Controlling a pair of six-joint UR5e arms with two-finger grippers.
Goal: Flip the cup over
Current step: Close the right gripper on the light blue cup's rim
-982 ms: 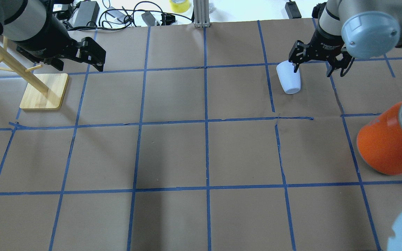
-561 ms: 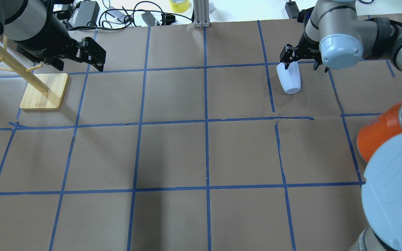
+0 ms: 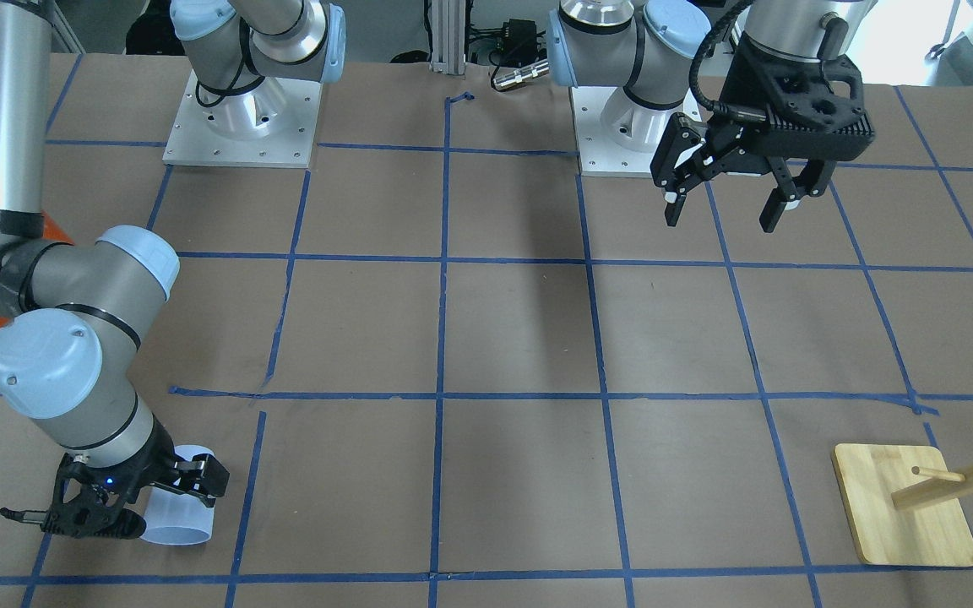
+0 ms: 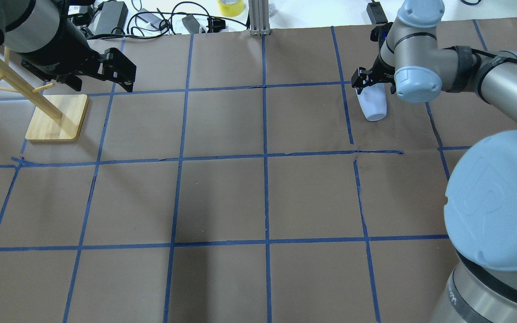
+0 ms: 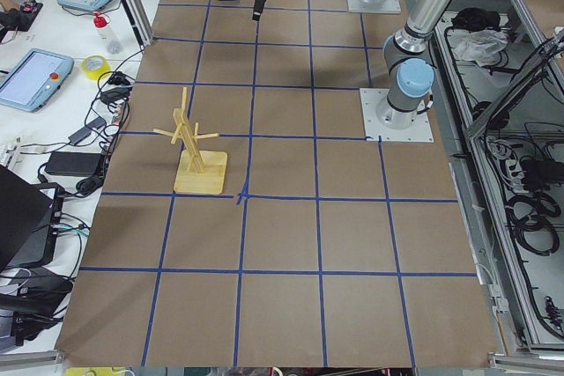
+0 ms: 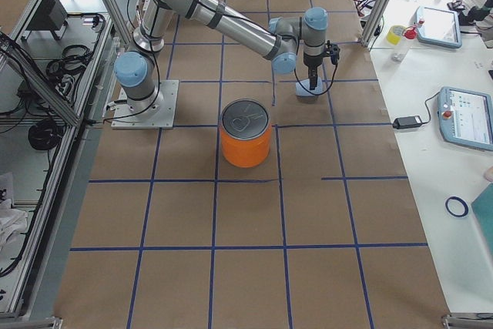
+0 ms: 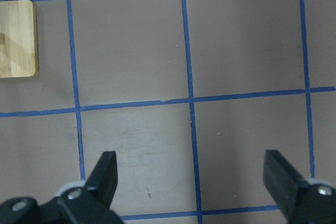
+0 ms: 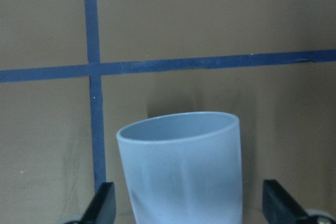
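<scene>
The cup [image 4: 374, 106] is a small pale blue-white tumbler at the far right of the table. It seems to lie on its side, wide end toward the operators. It also shows in the front view [image 3: 182, 517], the right wrist view [image 8: 181, 169] and the right side view [image 6: 303, 89]. My right gripper [image 4: 375, 86] points down, open, with its fingers on either side of the cup [image 8: 189, 209]; I see no grip on it. My left gripper [image 4: 99, 77] is open and empty, held above the table on the far left [image 3: 723, 211], with bare paper under it [image 7: 191, 182].
A big orange can with a silver lid [image 6: 246, 144] stands near the right arm's base; my right elbow [image 4: 496, 206] hides it overhead. A wooden peg rack [image 4: 56, 117] stands at the far left. Blue tape grids the brown paper. Cables and tape rolls lie past the far edge.
My right wrist has swung left and down over the cup, so its fingers now straddle it. My right elbow has come into view over the orange can. The cup and left arm have not moved.
</scene>
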